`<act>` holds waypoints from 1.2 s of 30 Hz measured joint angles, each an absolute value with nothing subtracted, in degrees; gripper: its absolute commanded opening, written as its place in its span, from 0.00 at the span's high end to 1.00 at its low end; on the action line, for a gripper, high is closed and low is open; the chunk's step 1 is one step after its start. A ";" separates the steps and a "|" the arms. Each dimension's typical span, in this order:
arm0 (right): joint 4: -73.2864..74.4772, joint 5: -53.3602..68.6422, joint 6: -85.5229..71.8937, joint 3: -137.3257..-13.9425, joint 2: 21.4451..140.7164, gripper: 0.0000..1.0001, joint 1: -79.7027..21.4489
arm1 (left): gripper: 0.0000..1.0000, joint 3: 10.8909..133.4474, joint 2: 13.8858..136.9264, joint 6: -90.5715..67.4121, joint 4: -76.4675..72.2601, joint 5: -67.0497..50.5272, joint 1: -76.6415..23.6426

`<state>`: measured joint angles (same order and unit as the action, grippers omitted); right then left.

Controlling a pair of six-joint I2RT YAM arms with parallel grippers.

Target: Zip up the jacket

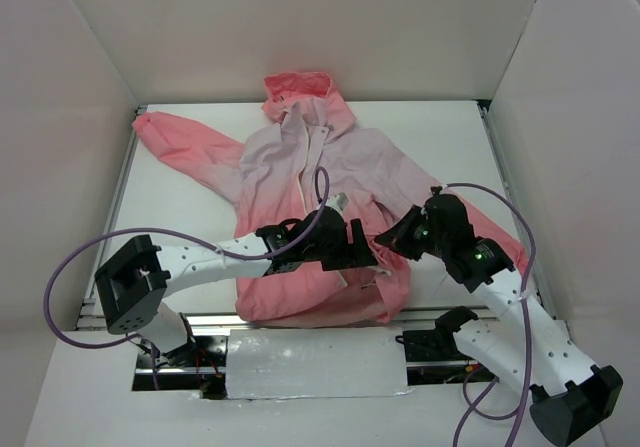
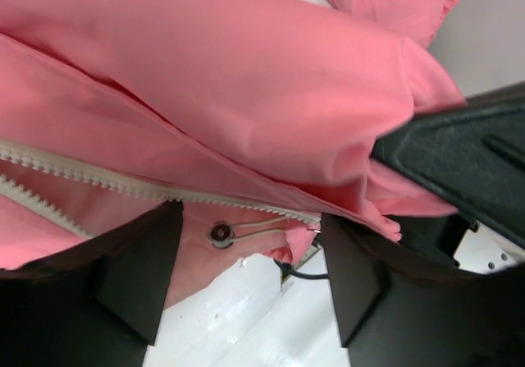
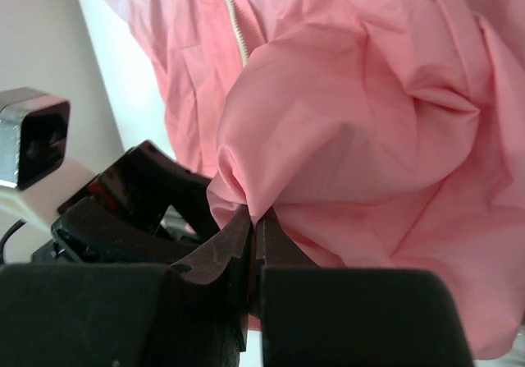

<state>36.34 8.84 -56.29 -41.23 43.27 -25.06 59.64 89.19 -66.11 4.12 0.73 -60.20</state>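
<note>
The jacket (image 1: 300, 167) lies face up on the table, coral at the hem and pale across the chest, its hood at the far side. Its white zipper (image 1: 315, 147) runs down the middle and is parted near the hem. My left gripper (image 1: 362, 247) is open at the hem. In its wrist view the zipper's (image 2: 98, 182) bottom end and a drawcord eyelet (image 2: 220, 234) sit between the spread fingers (image 2: 139, 277), untouched by them. My right gripper (image 1: 392, 235) is shut on a bunched fold of the jacket (image 3: 344, 121), just right of the left one, its tips (image 3: 256, 217) pinching pink cloth.
White walls enclose the white table (image 1: 450, 147). A silver taped strip (image 1: 315, 362) runs along the near edge under the hem. Purple cables (image 1: 70, 277) loop beside both arms. The right gripper's black body (image 2: 459, 162) crowds the left wrist view.
</note>
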 measured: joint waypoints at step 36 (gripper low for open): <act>46.24 7.42 -35.44 -56.75 48.34 0.15 -21.91 | 0.91 71.13 87.22 -49.47 15.57 9.93 -60.25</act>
